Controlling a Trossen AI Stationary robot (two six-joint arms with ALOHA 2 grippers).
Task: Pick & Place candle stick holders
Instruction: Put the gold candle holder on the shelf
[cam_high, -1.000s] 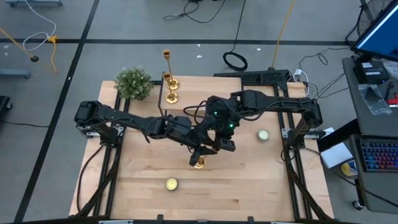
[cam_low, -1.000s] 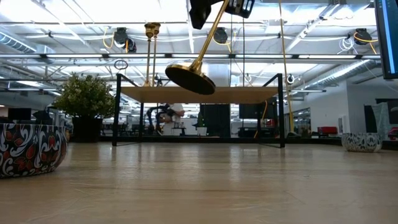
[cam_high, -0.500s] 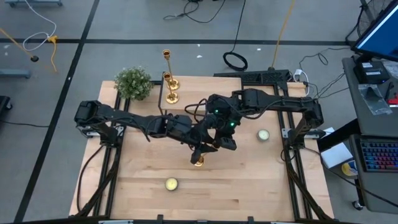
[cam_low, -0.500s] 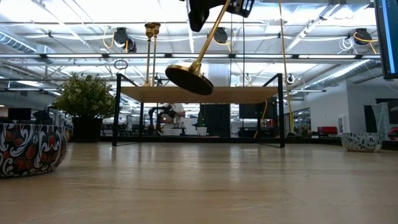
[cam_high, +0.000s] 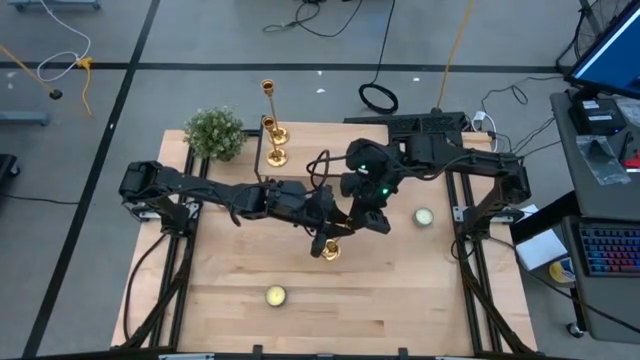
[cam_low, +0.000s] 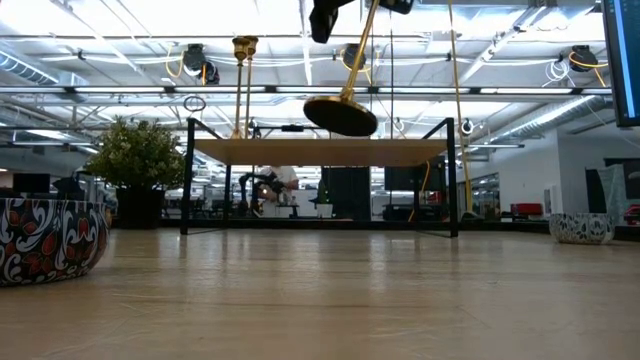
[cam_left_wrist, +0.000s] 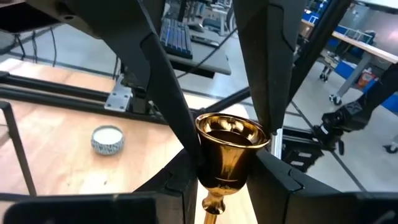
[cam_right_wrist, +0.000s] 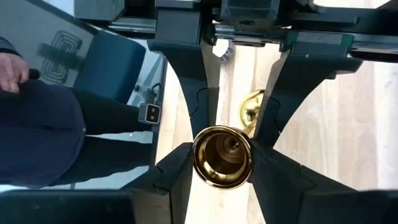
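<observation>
A gold candlestick (cam_high: 330, 247) is held in the air above the middle of the tabletop (cam_high: 400, 300), its round base (cam_low: 340, 115) hanging clear of the wood and its stem tilted slightly. Both grippers meet at its upper end. The left gripper (cam_left_wrist: 227, 165) is seen with its jaws pinching the cup (cam_left_wrist: 231, 134) itself, one finger on each side and touching the metal. The right gripper (cam_right_wrist: 222, 158) is set around the same cup (cam_right_wrist: 222, 155), its fingers (cam_right_wrist: 177, 171) close beside the rim; whether they press on it or stand just apart cannot be told. Two more candlesticks (cam_high: 272, 140) stand upright on the raised shelf at the back, just beside a green plant (cam_high: 214, 132). A candle tin (cam_high: 424, 216) sits on the right side and another tin (cam_high: 275, 295) near the front edge.
</observation>
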